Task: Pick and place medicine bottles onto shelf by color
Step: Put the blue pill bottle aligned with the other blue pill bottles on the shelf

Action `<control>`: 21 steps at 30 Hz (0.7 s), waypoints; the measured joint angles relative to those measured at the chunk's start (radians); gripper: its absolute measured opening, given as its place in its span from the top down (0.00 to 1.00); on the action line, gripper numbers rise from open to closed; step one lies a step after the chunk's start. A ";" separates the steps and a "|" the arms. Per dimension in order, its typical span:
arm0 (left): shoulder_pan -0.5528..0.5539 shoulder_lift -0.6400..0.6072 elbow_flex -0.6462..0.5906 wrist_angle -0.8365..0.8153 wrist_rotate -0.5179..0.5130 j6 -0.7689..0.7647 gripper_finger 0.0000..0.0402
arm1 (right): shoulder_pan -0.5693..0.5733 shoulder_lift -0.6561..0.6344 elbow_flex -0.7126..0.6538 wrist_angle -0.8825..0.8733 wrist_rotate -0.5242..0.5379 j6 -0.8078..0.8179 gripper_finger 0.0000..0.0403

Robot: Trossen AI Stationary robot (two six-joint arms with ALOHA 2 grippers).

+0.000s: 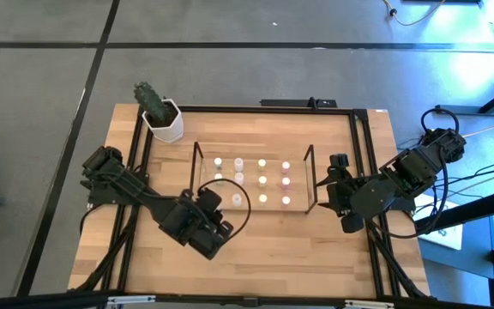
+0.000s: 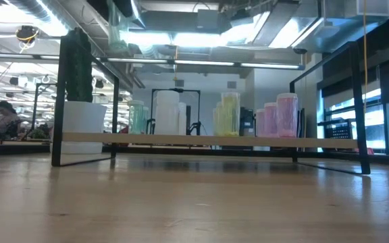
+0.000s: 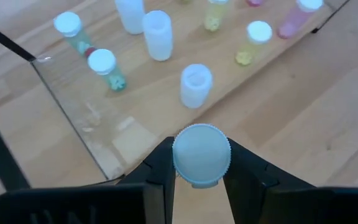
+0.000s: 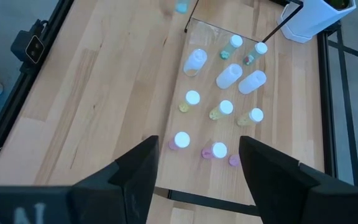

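Note:
The clear shelf (image 1: 197, 172) with a dark wire frame stands mid-table. On it stand several tiny bottles: greenish (image 3: 102, 62), white (image 3: 156, 34), yellowish (image 3: 258, 34) and pink (image 4: 181, 140). In the low view they stand in color groups, from greenish (image 2: 137, 116) to pink (image 2: 280, 115). My left gripper (image 1: 216, 202) is over the shelf's near left corner, shut on a white-capped bottle (image 3: 201, 155). My right gripper (image 1: 336, 184) hangs open and empty just off the shelf's right end, and it also shows in its own wrist view (image 4: 197, 174). My left gripper pinches the bottle between its two fingers (image 3: 160, 168), one on each side just under the round white cap (image 3: 201, 149). The cap faces the wrist camera, so the bottle's body below is hidden. Whether its foot touches the shelf or table, I cannot tell.
A white hexagonal pot with a green plant (image 1: 163, 120) stands at the far left, by the shelf's far left corner. A dark rail frame (image 1: 360, 154) runs around the wooden table. Bare wood lies near the table's front edge.

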 joint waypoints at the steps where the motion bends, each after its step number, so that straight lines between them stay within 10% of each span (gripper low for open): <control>1: 0.001 0.000 0.000 -0.007 0.000 -0.002 0.77 | 0.000 0.000 0.000 0.000 0.000 0.000 0.44; 21: 0.028 0.000 -0.008 -0.017 -0.030 0.011 0.77 | -0.001 0.000 0.000 0.011 0.010 -0.394 0.44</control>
